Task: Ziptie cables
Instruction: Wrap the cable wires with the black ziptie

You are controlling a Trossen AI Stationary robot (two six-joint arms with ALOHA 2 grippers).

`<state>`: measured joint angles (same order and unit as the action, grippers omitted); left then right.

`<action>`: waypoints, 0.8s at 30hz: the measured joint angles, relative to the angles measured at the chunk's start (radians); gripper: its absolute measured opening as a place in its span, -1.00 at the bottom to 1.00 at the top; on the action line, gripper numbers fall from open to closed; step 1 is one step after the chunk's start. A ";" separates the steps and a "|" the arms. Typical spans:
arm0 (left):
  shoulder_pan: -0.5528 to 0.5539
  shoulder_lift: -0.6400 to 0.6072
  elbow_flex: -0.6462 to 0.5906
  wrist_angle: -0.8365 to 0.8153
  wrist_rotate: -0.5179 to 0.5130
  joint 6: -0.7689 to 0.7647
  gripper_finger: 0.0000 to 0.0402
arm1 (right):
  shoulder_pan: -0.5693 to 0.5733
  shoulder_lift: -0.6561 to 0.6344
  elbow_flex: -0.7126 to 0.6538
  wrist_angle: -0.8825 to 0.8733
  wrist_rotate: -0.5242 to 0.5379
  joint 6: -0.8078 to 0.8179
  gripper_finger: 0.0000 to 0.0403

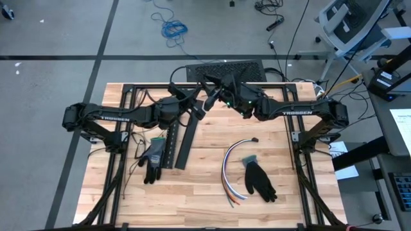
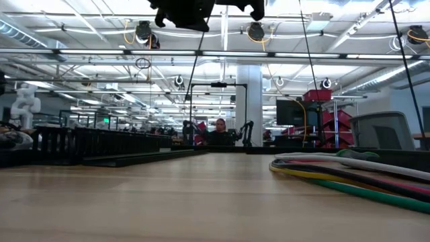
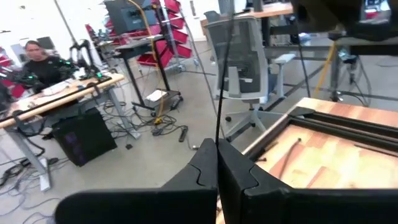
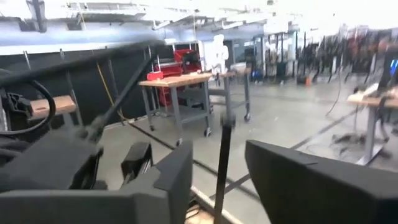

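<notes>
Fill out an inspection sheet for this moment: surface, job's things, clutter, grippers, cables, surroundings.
Surface: wooden table in a dark frame.
Job's things: cables lie loose in a curved bundle at centre right, untied; a thin black strip runs between the grippers.
Clutter: two black gloves, left glove and right glove; one slotted and one plain black strip.
Grippers: left gripper shut on the thin black strip; right gripper open around it; both raised over the table's far edge.
Cables: as above; floor holds a coiled blue cord.
Surroundings: office chair, benches, a seated person.

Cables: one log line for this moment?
cables: loose on table | left tool: raised, shut on black strand | right tool: open around it
</notes>
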<state>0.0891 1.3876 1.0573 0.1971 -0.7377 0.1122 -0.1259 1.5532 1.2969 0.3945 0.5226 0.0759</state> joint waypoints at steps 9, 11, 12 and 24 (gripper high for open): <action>-0.002 -0.074 0.000 -0.179 0.147 -0.017 -1.00 | -0.027 -0.123 0.000 -0.119 -0.010 -0.144 -0.09; 0.010 -0.116 0.000 -0.233 0.265 -0.067 -1.00 | -0.049 -0.166 0.001 -0.197 -0.090 -0.136 -0.10; 0.024 -0.134 0.000 -0.246 0.361 -0.088 -1.00 | -0.064 -0.187 0.001 -0.239 -0.157 -0.115 -0.11; 0.204 -0.182 0.001 -0.114 1.492 -0.333 -1.00 | -0.173 -0.250 0.001 -0.447 -0.987 0.034 -0.16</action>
<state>0.2930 1.2061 1.0584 0.0828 0.7540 -0.2209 -0.2986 1.3028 1.2980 -0.0521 -0.4640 0.1100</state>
